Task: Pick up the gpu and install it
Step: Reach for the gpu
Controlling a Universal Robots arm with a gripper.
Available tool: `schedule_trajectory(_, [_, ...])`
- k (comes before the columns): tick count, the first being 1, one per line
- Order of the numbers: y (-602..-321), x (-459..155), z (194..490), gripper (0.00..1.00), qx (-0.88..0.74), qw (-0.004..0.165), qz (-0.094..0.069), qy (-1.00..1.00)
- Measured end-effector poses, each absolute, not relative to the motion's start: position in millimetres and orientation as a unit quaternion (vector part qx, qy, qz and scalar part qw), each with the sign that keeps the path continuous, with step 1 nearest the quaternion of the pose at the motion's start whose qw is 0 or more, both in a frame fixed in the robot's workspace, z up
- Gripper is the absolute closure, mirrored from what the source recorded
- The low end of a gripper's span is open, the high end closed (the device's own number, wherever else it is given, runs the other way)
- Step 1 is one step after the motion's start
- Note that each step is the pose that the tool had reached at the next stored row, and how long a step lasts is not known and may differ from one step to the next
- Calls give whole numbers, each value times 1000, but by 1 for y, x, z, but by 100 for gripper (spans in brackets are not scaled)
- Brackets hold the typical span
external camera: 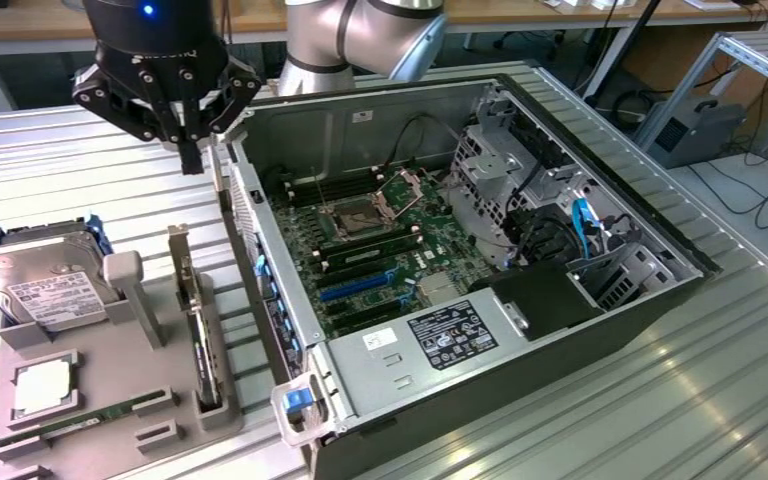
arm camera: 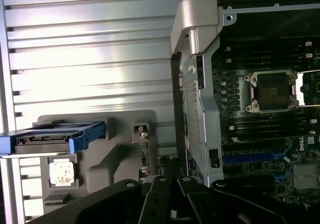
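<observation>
Farthest from the computer case, at the exterior view's left, a hard drive leans in the grey holder. A processor chip and a memory stick lie in pockets in front of it. The holder sits on the slatted metal table, and its near corner reaches the exterior view's bottom edge.

The gpu stands upright on its long edge in the holder slot closest to the case, running parallel to the case's side wall. Its silver bracket is at the far end. Only a narrow strip of room separates the card from that wall, while the card's top edge is free and open from above.

The gripper hangs over bare table, just outside the case's far corner and beyond the card's bracket end. Its fingers are clenched together on nothing and touch neither the card nor the case. Open table spreads around it on the side away from the case.

The case lies with its side panel off, so the interior is open upward. The motherboard is exposed, and its blue slots lie near the wall next to the card. Further toward the exterior view's right, a drive cage and cables crowd the space. The power supply fills the front corner.
</observation>
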State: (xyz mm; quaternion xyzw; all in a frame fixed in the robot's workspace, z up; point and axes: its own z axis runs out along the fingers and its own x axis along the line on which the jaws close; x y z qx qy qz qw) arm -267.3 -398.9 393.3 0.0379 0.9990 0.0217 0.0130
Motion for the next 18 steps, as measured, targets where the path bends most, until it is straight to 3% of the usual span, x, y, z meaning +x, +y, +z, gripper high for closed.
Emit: schedule_trajectory(18, [-399, -298, 393, 89, 38, 13, 22, 999])
